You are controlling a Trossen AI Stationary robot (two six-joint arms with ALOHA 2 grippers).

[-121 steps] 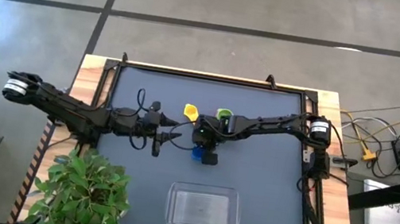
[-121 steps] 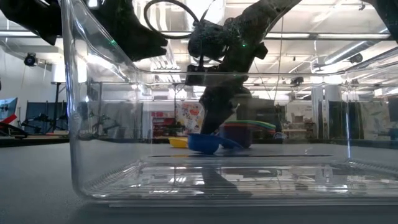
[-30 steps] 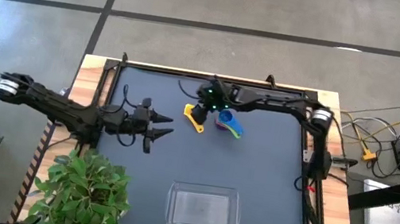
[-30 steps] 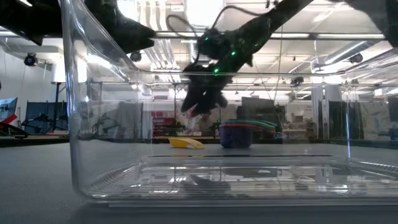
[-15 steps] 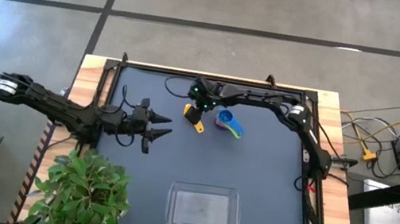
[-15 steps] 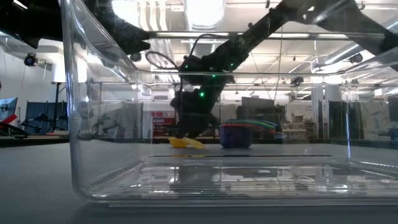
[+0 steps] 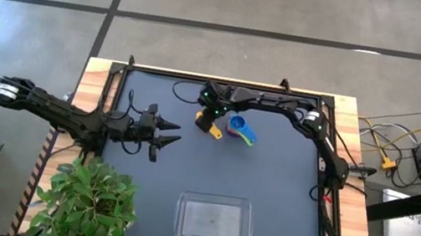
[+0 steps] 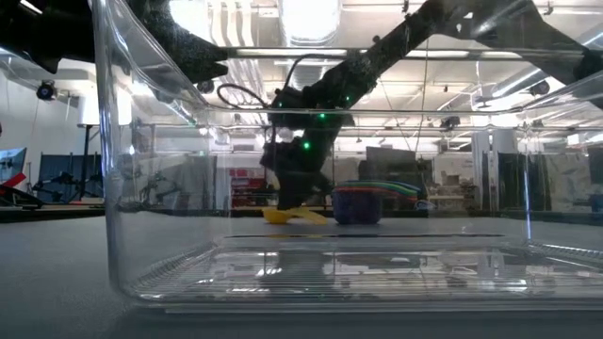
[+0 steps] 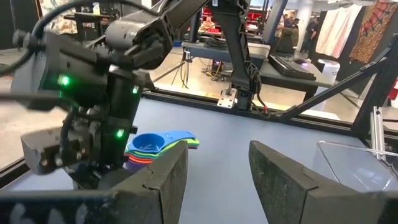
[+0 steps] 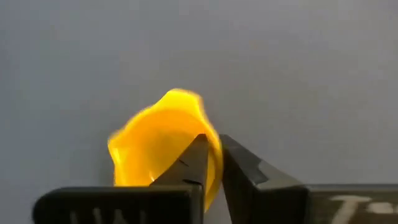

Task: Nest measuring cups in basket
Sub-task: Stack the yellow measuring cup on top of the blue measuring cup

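Note:
The yellow measuring cup (image 10: pixel 152 146) sits on the dark mat near the far edge, just left of a nested stack of cups (image 7: pixel 238 129) with the blue one on top (image 9: pixel 149 144). My right gripper (image 7: pixel 210 120) reaches over from the right and is down on the yellow cup (image 8: pixel 287 217), shut on it. My left gripper (image 7: pixel 169 139) hovers open at the mat's left, fingers pointing right toward the cups (image 9: pixel 214 168). The clear basket (image 7: pixel 214 220) stands at the near edge with no cups in it. My right gripper pinches the yellow cup's side wall at its rim (image 10: pixel 211 163), one finger (image 10: pixel 194 155) inside the bowl and the other (image 10: pixel 242 165) outside. The fingers come from above, pointing down. In the low view the cup's underside is at mat level.
A potted plant (image 7: pixel 91 201) stands at the near left corner beside the left arm. A raised frame (image 7: pixel 225 81) borders the mat. Bare mat lies between the cups and the basket (image 8: pixel 141 188), whose near wall fills the low view.
My right gripper has moved from the near side of the stack toward the table's far edge, onto the yellow cup. The yellow cup has shifted slightly toward the stack.

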